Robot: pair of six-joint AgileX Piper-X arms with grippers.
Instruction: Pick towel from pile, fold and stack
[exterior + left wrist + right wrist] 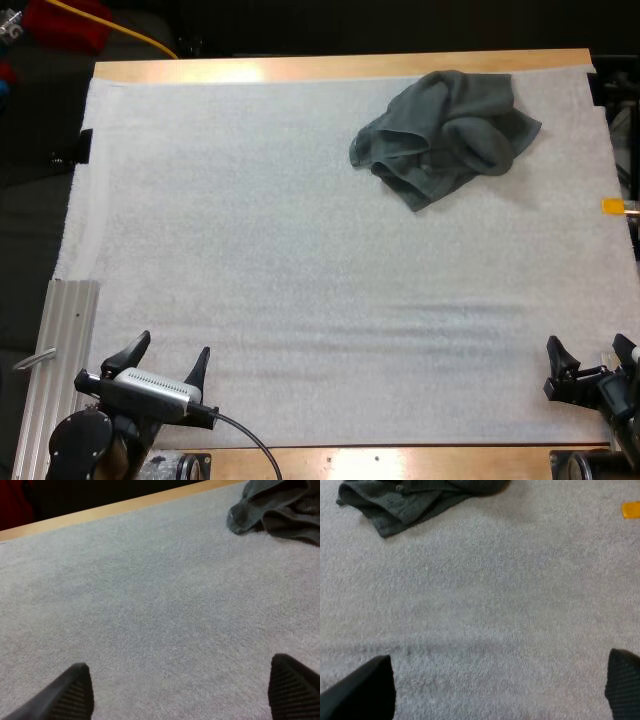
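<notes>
A wooden counter (330, 66) carries a white mat (300, 300) that covers nearly all of it. A ribbed metal rail (62, 360) lies beside the mat's near left edge. Beyond the far side the room is dark, crossed by a yellow cable (130, 32).

table (330, 68): wooden | white mat (300, 300): covers it | crumpled towel (445, 135): on mat, far-right part

White mat (300, 290), wooden table (330, 67), ribbed metal rail (66, 335)
</notes>
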